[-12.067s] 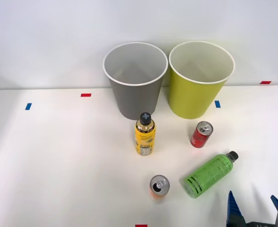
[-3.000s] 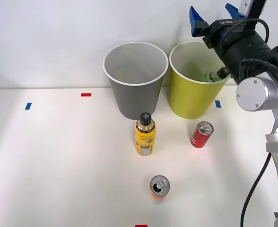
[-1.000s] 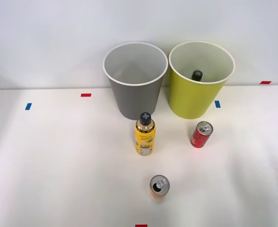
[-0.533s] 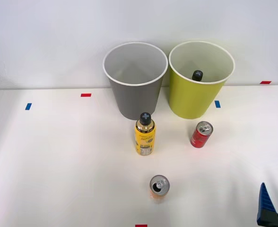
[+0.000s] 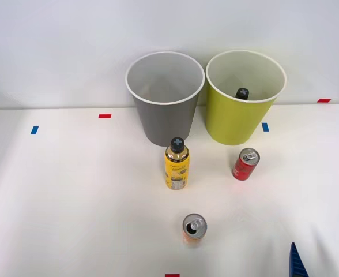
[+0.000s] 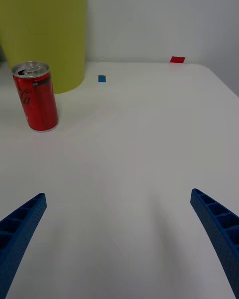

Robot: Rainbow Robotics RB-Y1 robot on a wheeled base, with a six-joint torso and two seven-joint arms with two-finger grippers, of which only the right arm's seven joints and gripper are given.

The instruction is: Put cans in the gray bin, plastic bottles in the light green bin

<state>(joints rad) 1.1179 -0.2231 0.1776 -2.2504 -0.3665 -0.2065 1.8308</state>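
Observation:
The gray bin [image 5: 164, 124] and the light green bin [image 5: 233, 122] stand side by side at the back of the white table. Inside the light green bin, the black cap [image 5: 241, 92] of a plastic bottle pokes up. A yellow bottle [image 5: 177, 166] with a black cap stands in front of the gray bin. To its right stands the red can [image 5: 245, 165], and the orange can [image 5: 194, 227] is nearer the front. My right gripper [image 5: 323, 255] is open and empty at the front right edge. In the right wrist view the gripper [image 6: 118, 194] faces bare table, with the red can [image 6: 36, 103] and the light green bin [image 6: 47, 30] beyond.
Small tape marks lie on the table: blue [image 5: 34, 130] and red [image 5: 104, 116] at the back left, blue [image 5: 265, 127] beside the light green bin, red [image 5: 323, 100] at the back right. The table's right edge [image 6: 224, 87] curves close by.
The green bottle that lay on the table now sits in the light green bin. My gripper has come down from above that bin to the front right, shifting left along the frame's bottom.

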